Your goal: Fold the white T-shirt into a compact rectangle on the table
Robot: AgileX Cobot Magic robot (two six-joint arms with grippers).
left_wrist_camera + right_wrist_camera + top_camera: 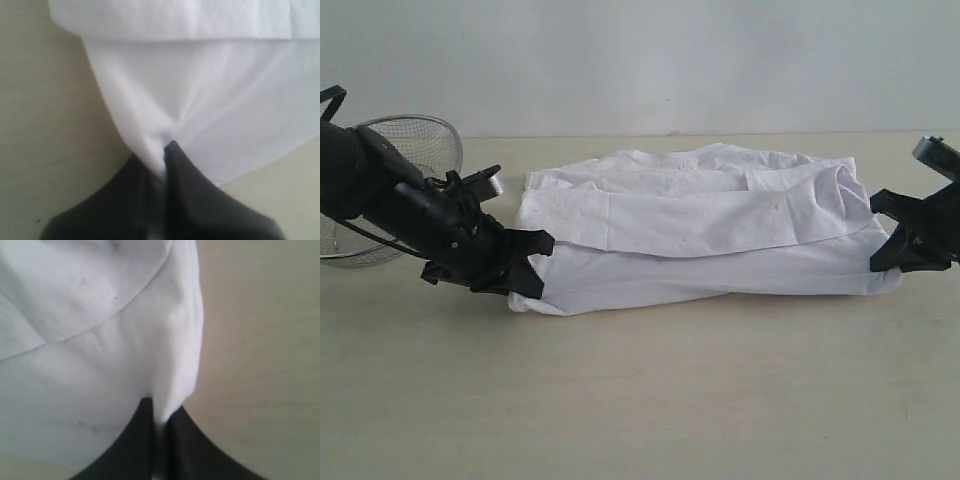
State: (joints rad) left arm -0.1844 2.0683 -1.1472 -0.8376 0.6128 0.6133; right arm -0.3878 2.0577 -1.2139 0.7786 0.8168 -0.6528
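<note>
A plain white cotton T-shirt is seen against a pale beige table; the left gripper and right gripper are coloured black.

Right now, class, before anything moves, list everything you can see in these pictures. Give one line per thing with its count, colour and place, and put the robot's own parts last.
white T-shirt: one, white, partly folded, lying in the middle of the table between the two grippers
wire-mesh bowl: one, silver, at the far left of the exterior view, partly hidden behind the left arm
table: one, pale beige, under everything
wall: one, pale grey-white, behind the table
left gripper: one, black, shut on the shirt's left end
right gripper: one, black, shut on the shirt's right end
</note>
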